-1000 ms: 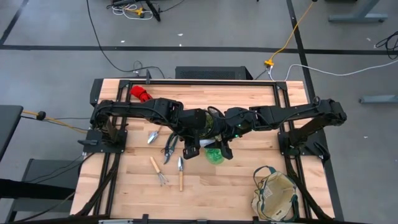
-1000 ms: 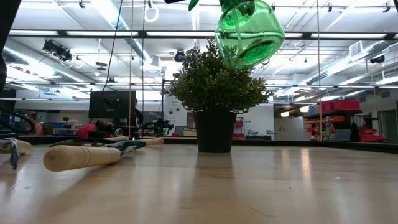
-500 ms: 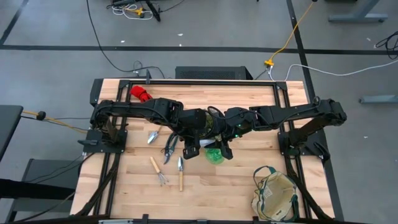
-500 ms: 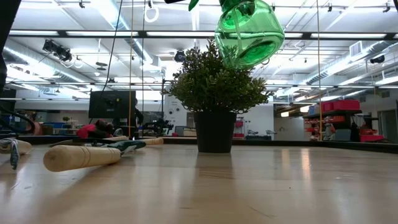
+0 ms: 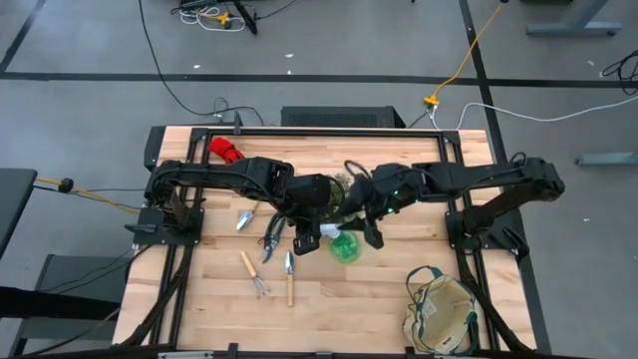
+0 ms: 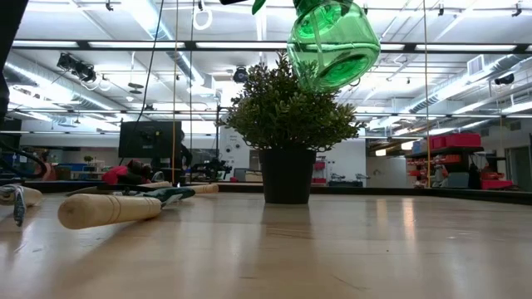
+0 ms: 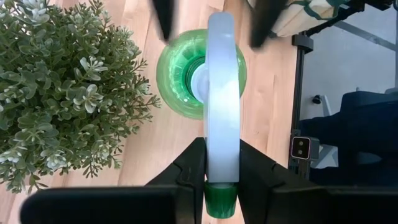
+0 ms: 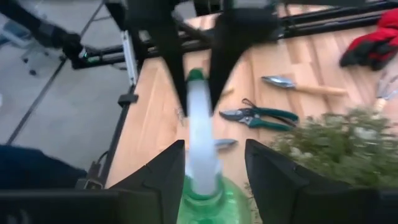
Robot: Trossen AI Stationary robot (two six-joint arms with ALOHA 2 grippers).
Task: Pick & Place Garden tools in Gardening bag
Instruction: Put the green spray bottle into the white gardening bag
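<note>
A green round spray bottle [image 5: 345, 247] with a long white head hangs high above the table, in front of the bushy potted plant [image 6: 287, 116]. My left gripper [image 7: 221, 155] is shut on the white head. My right gripper [image 8: 208, 162] is open just to the right of the bottle [image 8: 208, 205]. Its fingers flank the edge of the green body, and a thin gap shows on each side. The beige gardening bag [image 5: 439, 309] sits at the near right of the table. Pruning shears [image 5: 271, 237], wooden-handled tools [image 5: 289, 277] and red gloves [image 5: 225, 150] lie on the left half. My left gripper pinches the white spray head [image 7: 221, 168] by its two flat sides, close to its green nozzle end. The fingers [image 7: 191, 171] slant down from the table's left and lie along the head. The bottle is lifted clear, its round green body [image 7: 180, 81] beyond the fingertips.
The plant [image 7: 62, 87] in its dark pot stands mid-table, right under both wrists. A trowel [image 5: 245, 217] and a hand fork [image 5: 254, 274] lie left of the bottle. Bare wood shows between the bottle and the bag.
My right gripper has drawn back toward the table's right edge and a little up, coming off the green bottle's body. The bottle has stayed where it was, hanging from my left gripper.
</note>
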